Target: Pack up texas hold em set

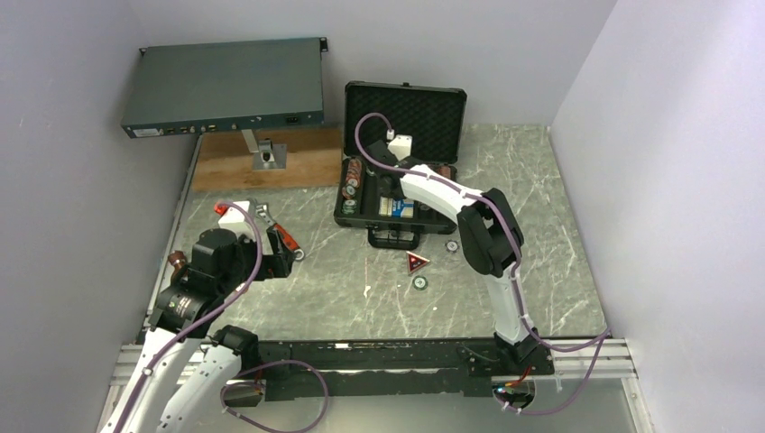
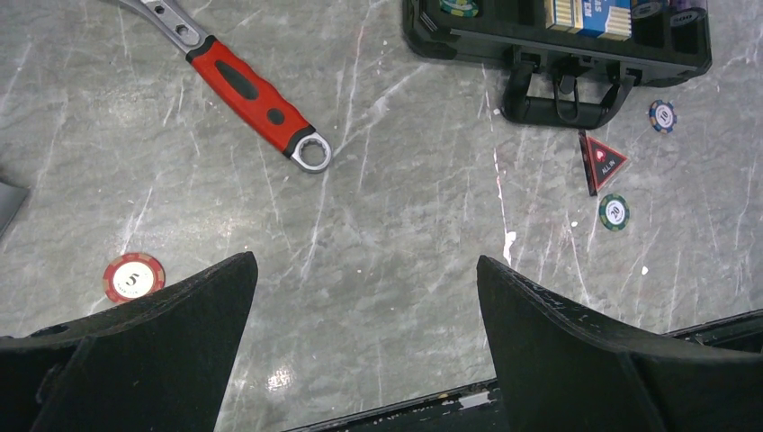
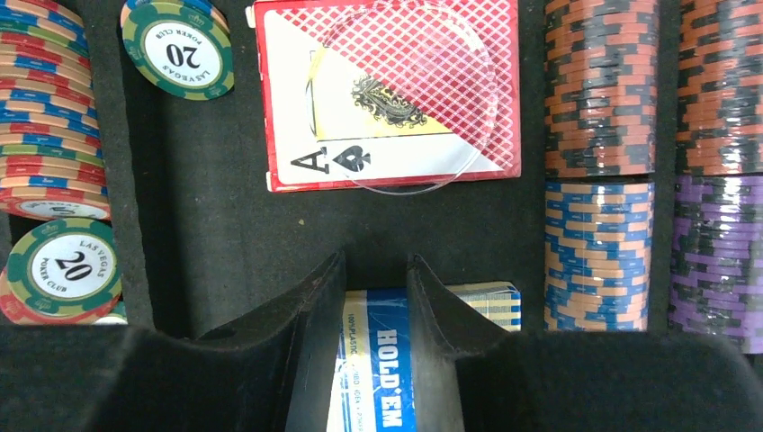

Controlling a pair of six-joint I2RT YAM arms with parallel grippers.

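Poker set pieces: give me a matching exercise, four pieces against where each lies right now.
Pieces:
1. red 5 chip
2. red triangular token
3. blue card box
4. red card box

Places:
A. in the case, showing between the jaws of the right gripper
B. on the table, near the case handle
C. on the table, beside the left gripper
D. in the case, under a clear round disc

Pairs: 1-C, 2-B, 3-A, 4-D
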